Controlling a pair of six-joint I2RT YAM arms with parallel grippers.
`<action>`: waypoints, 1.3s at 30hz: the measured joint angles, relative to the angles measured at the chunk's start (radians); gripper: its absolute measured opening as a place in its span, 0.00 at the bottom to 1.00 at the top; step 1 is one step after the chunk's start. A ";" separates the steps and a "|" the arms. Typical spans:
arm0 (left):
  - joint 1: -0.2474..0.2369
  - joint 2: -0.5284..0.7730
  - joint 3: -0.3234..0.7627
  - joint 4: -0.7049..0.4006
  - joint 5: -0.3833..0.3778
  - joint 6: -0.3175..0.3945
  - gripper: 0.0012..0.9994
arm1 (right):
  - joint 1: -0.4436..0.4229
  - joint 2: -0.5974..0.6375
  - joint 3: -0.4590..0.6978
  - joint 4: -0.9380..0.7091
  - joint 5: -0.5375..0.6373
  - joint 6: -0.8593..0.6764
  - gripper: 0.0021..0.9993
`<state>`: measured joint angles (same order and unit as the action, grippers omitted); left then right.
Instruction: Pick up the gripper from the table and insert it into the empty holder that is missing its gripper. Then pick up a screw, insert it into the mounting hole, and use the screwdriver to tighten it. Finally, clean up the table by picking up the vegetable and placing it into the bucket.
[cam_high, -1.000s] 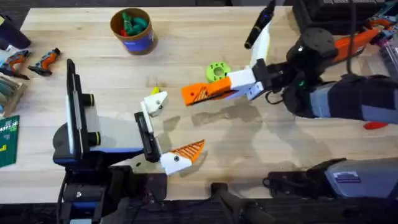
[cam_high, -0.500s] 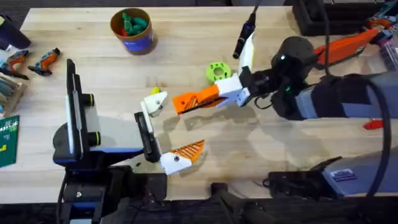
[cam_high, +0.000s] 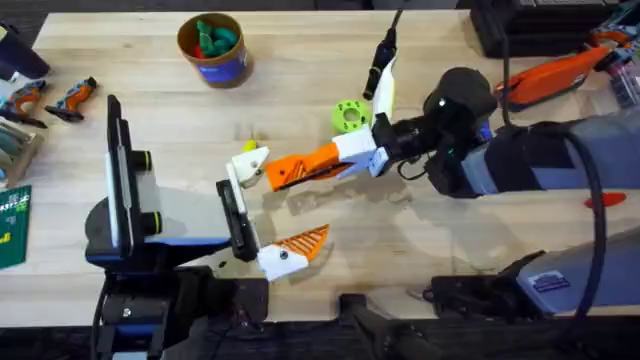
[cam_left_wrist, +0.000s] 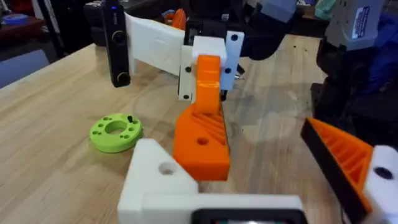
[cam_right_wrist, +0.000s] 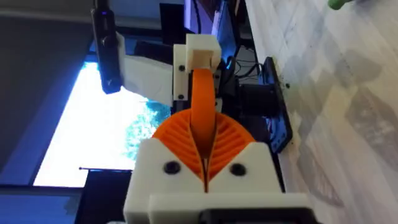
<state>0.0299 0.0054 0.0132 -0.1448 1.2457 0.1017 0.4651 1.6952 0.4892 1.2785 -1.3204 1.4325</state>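
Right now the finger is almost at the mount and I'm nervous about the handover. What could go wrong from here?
1. The right gripper holds the orange gripper by one end only, so the free tip could tilt and miss the empty white holder.
2. Pushing in off-line may jam or knock the holder.
3. The green disc lies beside the right arm and could get swept.

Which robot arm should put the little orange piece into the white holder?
The right arm, probably. Its claw is shut on the orange gripper, whose tip is almost at the empty white holder on the left claw.
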 joint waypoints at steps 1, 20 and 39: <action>0.000 0.000 0.000 0.000 0.000 0.000 0.99 | 0.004 0.000 0.000 0.000 0.003 0.001 0.01; 0.000 0.000 0.000 0.000 0.000 0.003 0.99 | 0.031 0.000 -0.001 0.024 0.061 0.023 0.01; 0.000 0.000 0.000 0.000 0.000 0.000 0.99 | 0.062 0.022 -0.001 0.038 0.094 0.034 0.01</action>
<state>0.0303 0.0055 0.0132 -0.1452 1.2457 0.1012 0.5268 1.7170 0.4878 1.3161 -1.2266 1.4662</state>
